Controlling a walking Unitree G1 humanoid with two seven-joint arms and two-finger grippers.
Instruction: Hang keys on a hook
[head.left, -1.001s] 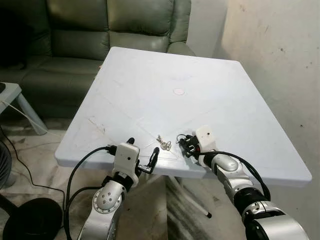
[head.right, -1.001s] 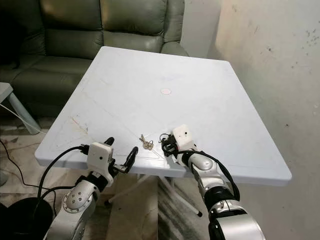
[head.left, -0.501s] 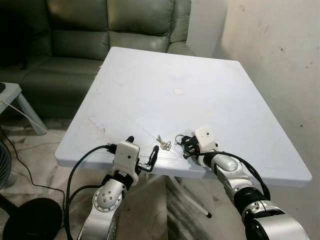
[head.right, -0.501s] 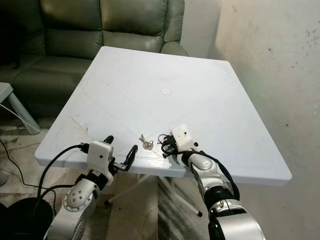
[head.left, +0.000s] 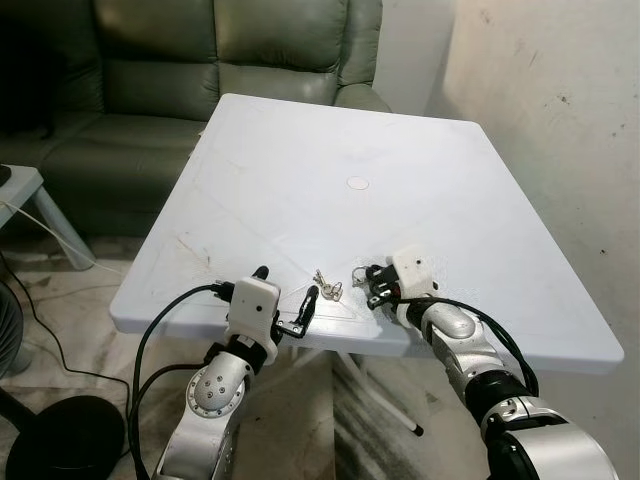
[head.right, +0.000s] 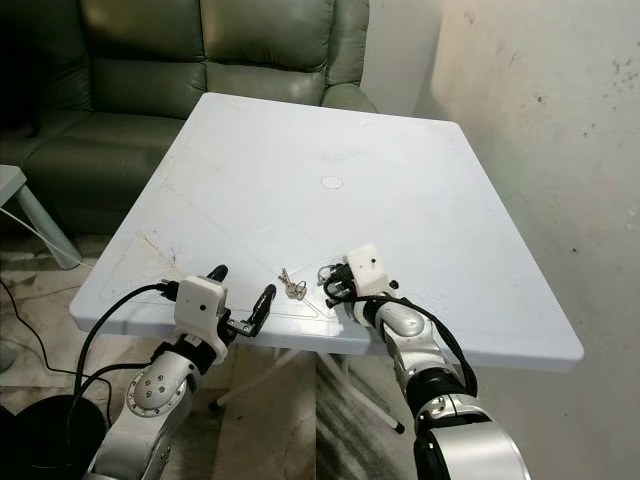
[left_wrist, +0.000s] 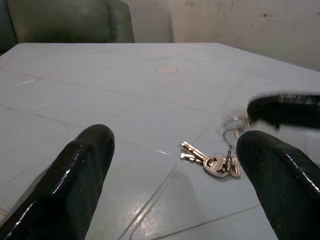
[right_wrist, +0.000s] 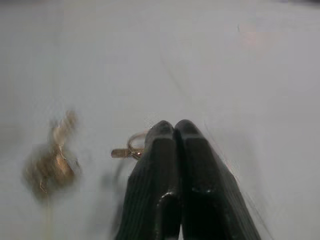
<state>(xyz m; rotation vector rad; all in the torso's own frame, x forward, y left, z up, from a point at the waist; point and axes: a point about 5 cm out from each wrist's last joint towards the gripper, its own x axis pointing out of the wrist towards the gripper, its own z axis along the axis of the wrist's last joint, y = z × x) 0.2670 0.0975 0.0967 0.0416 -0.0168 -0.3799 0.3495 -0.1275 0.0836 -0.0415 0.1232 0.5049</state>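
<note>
A small bunch of silver keys (head.left: 328, 290) lies on the white table (head.left: 330, 140) near its front edge, with a thin key ring (head.left: 358, 273) to its right. My right gripper (head.left: 373, 287) rests low on the table beside the bunch. Its fingers are pressed together in the right wrist view (right_wrist: 174, 127), and the key ring (right_wrist: 131, 148) pokes out at their tips, seemingly pinched. The keys (right_wrist: 47, 167) look blurred there. My left gripper (head.left: 286, 291) hovers open at the table's front edge, with the keys (left_wrist: 215, 162) ahead between its fingers.
A dark green sofa (head.left: 200, 60) stands behind the table. A bare wall (head.left: 560, 120) runs along the right. At the left are a small light side table (head.left: 20, 190), a black round base (head.left: 60, 440) and a cable on the floor.
My right gripper has shifted slightly to the right and up, and the key ring has moved with it. The keys and my left gripper have hardly moved.
</note>
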